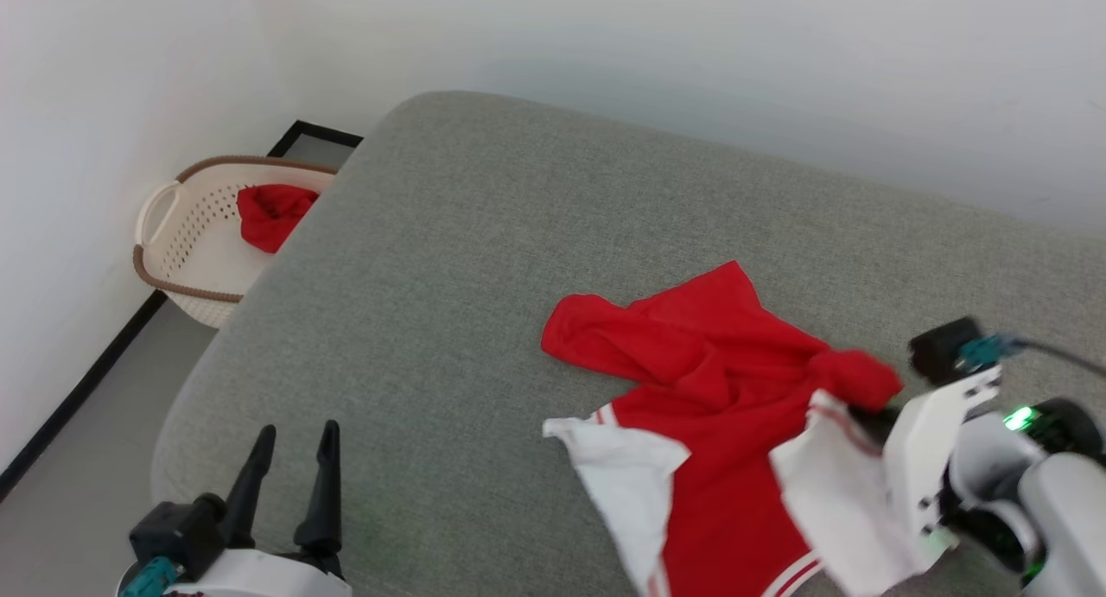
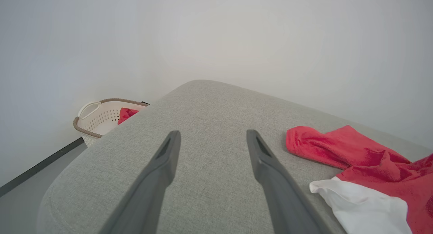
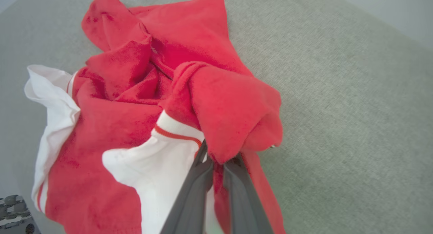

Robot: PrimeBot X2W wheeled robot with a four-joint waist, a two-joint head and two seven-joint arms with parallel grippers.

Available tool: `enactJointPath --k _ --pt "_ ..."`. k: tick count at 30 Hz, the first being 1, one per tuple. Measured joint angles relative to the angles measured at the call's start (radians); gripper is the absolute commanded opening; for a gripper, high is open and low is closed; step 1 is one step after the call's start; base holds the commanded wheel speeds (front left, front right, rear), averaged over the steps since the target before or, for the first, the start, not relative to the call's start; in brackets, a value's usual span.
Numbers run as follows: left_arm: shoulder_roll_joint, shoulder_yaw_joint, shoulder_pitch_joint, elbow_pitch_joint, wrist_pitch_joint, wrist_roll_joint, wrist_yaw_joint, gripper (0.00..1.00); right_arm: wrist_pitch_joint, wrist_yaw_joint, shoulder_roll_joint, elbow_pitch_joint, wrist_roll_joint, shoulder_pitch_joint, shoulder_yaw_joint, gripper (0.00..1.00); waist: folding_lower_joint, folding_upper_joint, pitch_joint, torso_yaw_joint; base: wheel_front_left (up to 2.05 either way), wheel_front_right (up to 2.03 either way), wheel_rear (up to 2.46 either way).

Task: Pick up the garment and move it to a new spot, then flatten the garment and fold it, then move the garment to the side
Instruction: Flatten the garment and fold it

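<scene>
Pinched a bunched red fold of the garment [image 1: 691, 381] tight in the right gripper [image 3: 216, 161], on the grey cushion [image 1: 475, 277]. Held the left gripper [image 1: 297, 433] wide open and empty, well apart from the cloth.

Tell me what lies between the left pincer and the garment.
Bare grey cushion; in the head view nothing sits between the left pincer and the garment.

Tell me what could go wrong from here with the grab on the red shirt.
1. The right gripper is shut on a bunched fold of the garment, not a clean edge; the pinch may slip when lifted.
2. The left gripper stands open over bare cushion, apart from the cloth, so a one-point lift would likely leave it hanging crumpled, harder to flatten.
</scene>
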Motion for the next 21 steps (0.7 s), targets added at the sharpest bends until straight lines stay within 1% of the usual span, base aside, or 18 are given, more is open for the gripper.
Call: enactJointPath --k 9,15,21 --pt "0.004 -0.029 0.001 0.000 0.000 -0.003 -0.001 1.00 -0.031 0.000 -0.054 0.103 0.002 -0.062 -0.083 0.00 0.0000 0.0000 -0.006 0.012 0.00 0.00 0.00" --pt "0.010 -0.042 0.001 0.005 0.000 -0.006 -0.001 1.00 -0.051 0.000 -0.079 0.211 -0.012 -0.082 -0.163 0.00 0.0000 0.0000 -0.004 0.014 0.00 0.00 0.00" --pt "0.015 -0.047 0.001 0.009 0.000 -0.012 -0.001 1.00 -0.063 0.000 -0.080 0.344 -0.058 -0.084 -0.267 0.00 0.0000 0.0000 0.003 0.010 0.00 0.00 0.00"
